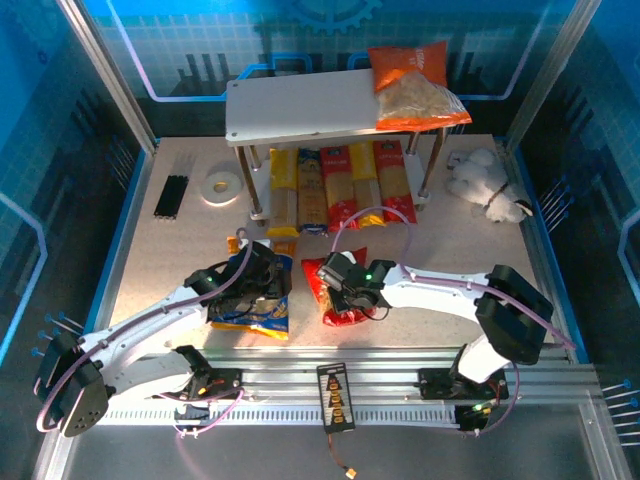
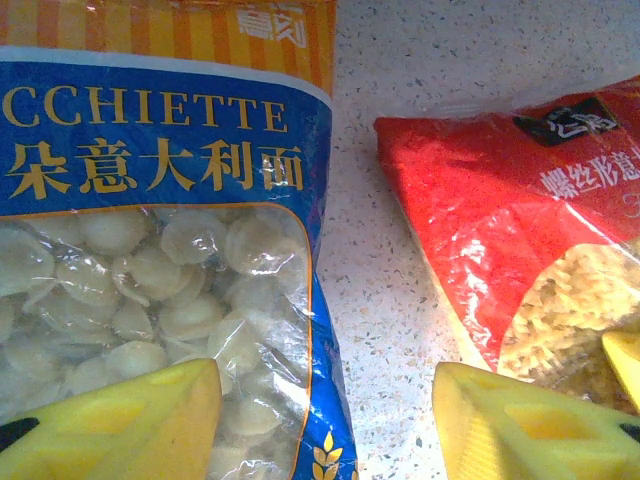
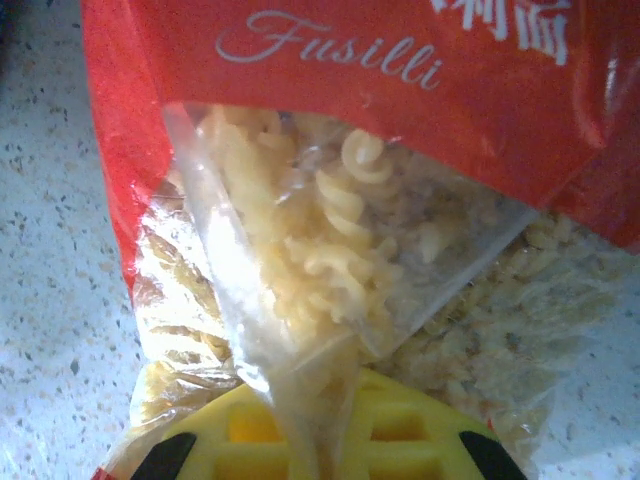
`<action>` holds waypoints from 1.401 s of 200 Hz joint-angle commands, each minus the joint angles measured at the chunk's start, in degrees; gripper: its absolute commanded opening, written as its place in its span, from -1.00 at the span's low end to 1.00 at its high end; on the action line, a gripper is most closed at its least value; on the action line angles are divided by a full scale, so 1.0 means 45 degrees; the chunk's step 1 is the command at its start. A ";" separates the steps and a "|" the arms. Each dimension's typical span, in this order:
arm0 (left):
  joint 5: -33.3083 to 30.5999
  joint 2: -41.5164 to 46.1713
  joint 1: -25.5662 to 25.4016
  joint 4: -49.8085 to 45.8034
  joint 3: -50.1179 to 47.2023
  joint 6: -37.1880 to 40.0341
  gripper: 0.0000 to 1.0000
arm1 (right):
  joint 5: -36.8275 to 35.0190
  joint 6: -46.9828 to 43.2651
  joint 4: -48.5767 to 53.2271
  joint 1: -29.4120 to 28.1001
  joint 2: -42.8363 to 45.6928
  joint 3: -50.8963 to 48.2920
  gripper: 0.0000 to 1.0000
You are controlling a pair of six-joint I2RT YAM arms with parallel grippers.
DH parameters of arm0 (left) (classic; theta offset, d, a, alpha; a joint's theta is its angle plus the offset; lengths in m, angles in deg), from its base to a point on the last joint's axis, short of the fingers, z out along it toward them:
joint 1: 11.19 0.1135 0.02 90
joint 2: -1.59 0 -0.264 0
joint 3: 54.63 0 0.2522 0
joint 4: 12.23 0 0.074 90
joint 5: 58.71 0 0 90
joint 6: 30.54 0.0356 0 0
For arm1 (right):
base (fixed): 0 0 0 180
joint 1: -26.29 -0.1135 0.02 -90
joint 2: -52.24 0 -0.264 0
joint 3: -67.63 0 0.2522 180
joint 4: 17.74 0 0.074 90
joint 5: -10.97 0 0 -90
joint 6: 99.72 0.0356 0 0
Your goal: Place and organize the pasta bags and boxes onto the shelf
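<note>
The shelf (image 1: 300, 105) stands at the back. An orange bag (image 1: 415, 85) lies on the right end of its top board. Several pasta boxes (image 1: 340, 185) lie side by side on the lower board. A blue-yellow bag (image 1: 250, 305) (image 2: 150, 200) and a red bag (image 1: 340, 295) (image 3: 330, 150) lie on the table in front. My left gripper (image 1: 262, 272) (image 2: 330, 430) is open over the blue-yellow bag's right edge, with one finger above its window and the other near the red bag (image 2: 510, 220). My right gripper (image 1: 335, 275) (image 3: 315, 430) is shut on a fold of the red bag's clear film.
Left of the shelf lie a white tape roll (image 1: 220, 186) and black sticks (image 1: 171, 196). A white plush dog (image 1: 490, 183) sits to the shelf's right. The blue-yellow bag's orange top end lies near the left gripper. Blue walls and metal rails border the table.
</note>
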 commanded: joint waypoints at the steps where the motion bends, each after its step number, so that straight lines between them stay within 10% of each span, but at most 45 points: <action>1: -0.0060 0.0083 -0.0073 -0.0070 0.0118 0.0199 0.18 | 0.0223 -0.0419 0.0946 0.0043 0.0841 0.0147 -1.00; 149: -0.0004 -0.0020 -0.0078 -0.0142 0.0739 0.0512 0.18 | -0.1961 -0.3992 0.4542 -0.0270 0.5469 0.7360 -1.00; 280: 0.0001 -0.0162 -0.0072 -0.0479 0.1331 0.0732 0.18 | -0.1381 -0.7671 0.3368 0.3758 -0.3611 2.1946 -1.00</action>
